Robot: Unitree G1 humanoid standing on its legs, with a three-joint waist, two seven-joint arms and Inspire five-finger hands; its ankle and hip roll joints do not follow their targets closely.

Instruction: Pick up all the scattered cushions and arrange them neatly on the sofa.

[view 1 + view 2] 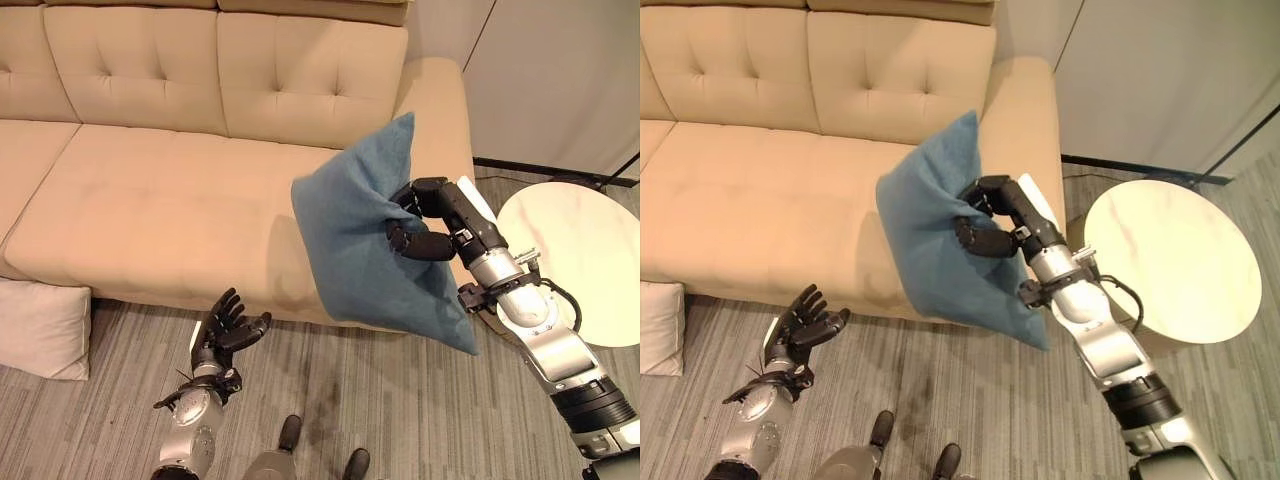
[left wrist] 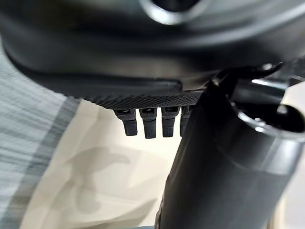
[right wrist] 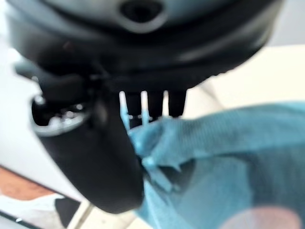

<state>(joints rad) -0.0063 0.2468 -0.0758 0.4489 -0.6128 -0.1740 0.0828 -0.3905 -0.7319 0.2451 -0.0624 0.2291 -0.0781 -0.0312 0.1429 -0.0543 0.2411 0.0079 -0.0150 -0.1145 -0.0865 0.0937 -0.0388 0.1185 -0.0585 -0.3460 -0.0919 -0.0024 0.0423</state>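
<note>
At the far left, a white cushion (image 1: 42, 328) lies on the grey wood-look floor (image 1: 400, 420), touching the near front edge of the beige sofa (image 1: 150, 200). It has not yet been picked up.

Just right of it, low and near, the left hand (image 1: 228, 330) hovers above the floor in front of the sofa, fingers spread wide and holding nothing.

Further right, a blue cushion (image 1: 355, 250) hangs in the air over the sofa's right end, in front of the armrest. The right hand (image 1: 425, 225) pinches a bunched fold of fabric on the cushion's right edge, fingers and thumb curled into it. The cushion hangs like a diamond: one corner points up and away toward the sofa back, the opposite corner points down and toward the near right, above the floor. Its long axis runs along that diagonal, steeply tilted, and its broad face is turned toward the left.

At the far right stands a round pale table (image 1: 580, 260), just beside the sofa's armrest.

The likely risks: the hold is only a pinch of cloth at one edge, so the cushion could slip free or swing. With the low corner hanging past the seat's front edge, letting go here could send it sliding off onto the floor instead of settling flat.
</note>
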